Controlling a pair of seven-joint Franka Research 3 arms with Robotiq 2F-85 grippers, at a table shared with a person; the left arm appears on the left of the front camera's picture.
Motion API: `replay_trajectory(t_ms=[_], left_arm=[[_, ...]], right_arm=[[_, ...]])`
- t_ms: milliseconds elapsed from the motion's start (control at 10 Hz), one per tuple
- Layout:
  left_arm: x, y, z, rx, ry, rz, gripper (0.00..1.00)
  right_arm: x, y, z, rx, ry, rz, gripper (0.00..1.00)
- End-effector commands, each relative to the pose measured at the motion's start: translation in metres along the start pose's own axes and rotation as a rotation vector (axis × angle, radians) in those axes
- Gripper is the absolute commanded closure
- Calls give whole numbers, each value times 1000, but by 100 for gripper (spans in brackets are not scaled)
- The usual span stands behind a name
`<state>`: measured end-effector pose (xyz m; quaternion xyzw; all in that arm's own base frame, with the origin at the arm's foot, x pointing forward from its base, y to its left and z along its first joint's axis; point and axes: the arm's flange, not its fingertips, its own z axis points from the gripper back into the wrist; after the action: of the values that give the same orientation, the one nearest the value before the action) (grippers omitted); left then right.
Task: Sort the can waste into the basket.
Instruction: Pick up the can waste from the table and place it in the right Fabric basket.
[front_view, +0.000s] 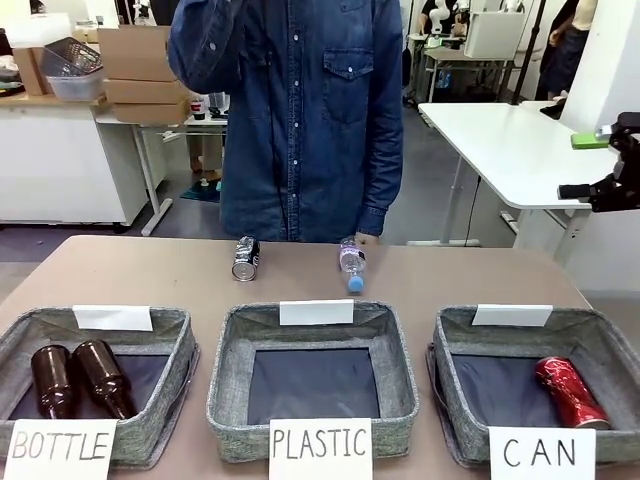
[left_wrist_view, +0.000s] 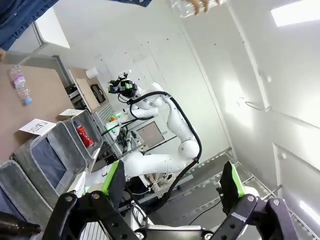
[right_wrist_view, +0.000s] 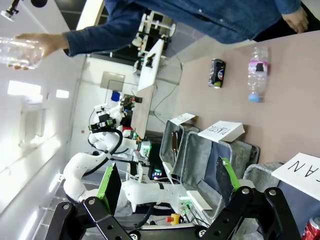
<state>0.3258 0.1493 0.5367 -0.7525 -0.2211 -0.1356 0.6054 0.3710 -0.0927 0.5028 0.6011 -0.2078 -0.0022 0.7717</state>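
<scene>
A silver can with dark print (front_view: 245, 258) (right_wrist_view: 216, 73) lies on the far side of the table, near the person. In the grey basket signed "CAN" (front_view: 540, 322) (right_wrist_view: 260, 172) at the front right lies a shiny red can (front_view: 570, 392) (left_wrist_view: 84, 136) (right_wrist_view: 313, 230). My right gripper (front_view: 586, 165) (right_wrist_view: 167, 185) is raised at the right edge, well above that basket, open with nothing between its fingers. My left gripper (left_wrist_view: 172, 184) is open and empty too, pointing up and across the room.
A clear plastic bottle (front_view: 352, 265) (right_wrist_view: 256, 72) lies next to the silver can. The "PLASTIC" basket (front_view: 312, 322) stands in the middle; the "BOTTLE" basket (front_view: 60, 322) at left holds two brown bottles (front_view: 75, 378). The person's raised hand (right_wrist_view: 40, 44) holds another clear bottle (right_wrist_view: 15, 52).
</scene>
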Motion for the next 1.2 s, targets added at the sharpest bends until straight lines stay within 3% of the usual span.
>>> replay_trajectory(t_ms=[0,500,1100], left_arm=[[7,-1,-8,16,-5,-8,0],[11,5,-15,32,22,23,0],[30,17,-44,144,82,95,0]], right_arm=[[-3,1,-1,2,4,11,0],[-3,1,-1,2,4,11,0],[-3,1,-1,2,4,11,0]])
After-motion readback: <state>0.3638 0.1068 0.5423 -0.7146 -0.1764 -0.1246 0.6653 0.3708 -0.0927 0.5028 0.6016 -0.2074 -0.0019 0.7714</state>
